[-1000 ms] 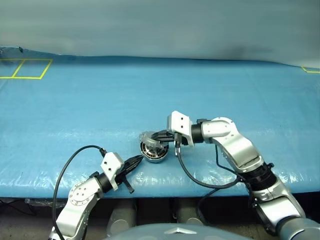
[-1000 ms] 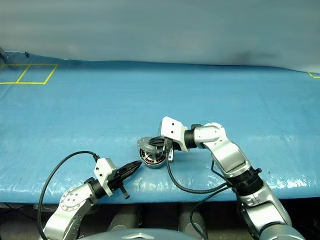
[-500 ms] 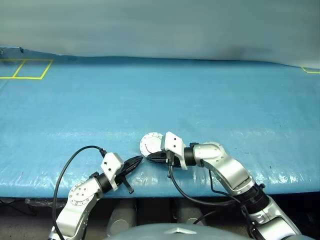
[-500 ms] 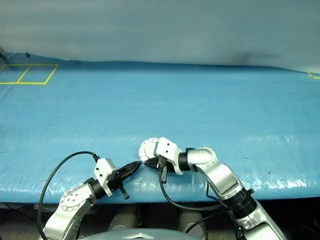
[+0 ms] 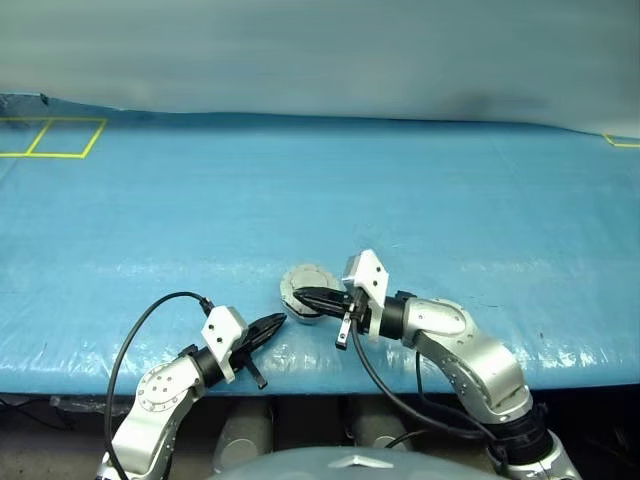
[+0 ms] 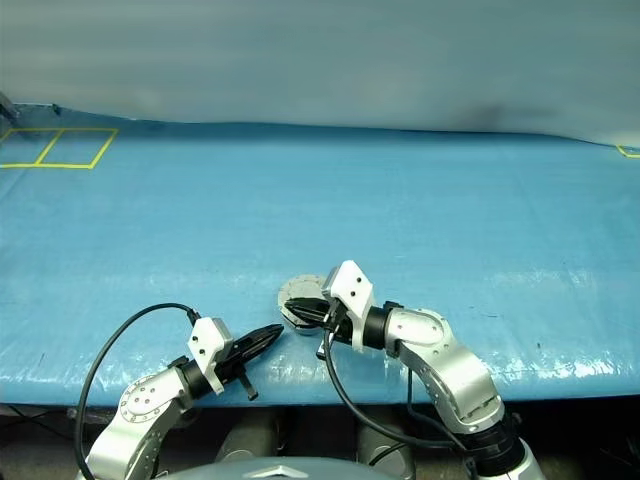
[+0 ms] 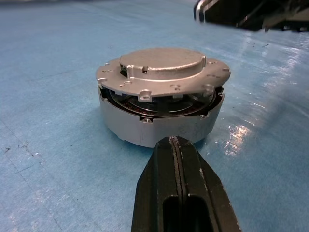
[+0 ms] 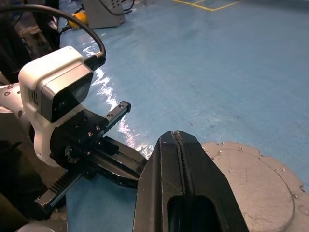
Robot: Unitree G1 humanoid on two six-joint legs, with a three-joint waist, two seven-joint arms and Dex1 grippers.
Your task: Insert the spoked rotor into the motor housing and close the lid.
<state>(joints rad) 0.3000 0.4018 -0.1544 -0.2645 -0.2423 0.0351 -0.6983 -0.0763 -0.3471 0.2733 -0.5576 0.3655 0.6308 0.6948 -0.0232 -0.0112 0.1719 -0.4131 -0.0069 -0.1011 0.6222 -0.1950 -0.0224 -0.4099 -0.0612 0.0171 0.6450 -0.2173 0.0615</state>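
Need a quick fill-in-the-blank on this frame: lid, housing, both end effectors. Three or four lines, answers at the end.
1. The lid lies ____ on the motor housing.
2. The left end effector is ____, its tip next to the housing's side wall.
3. The right end effector sits above the ____.
4. Everything rests on a ____ table cover.

Answers: ajar; shut; lid; blue
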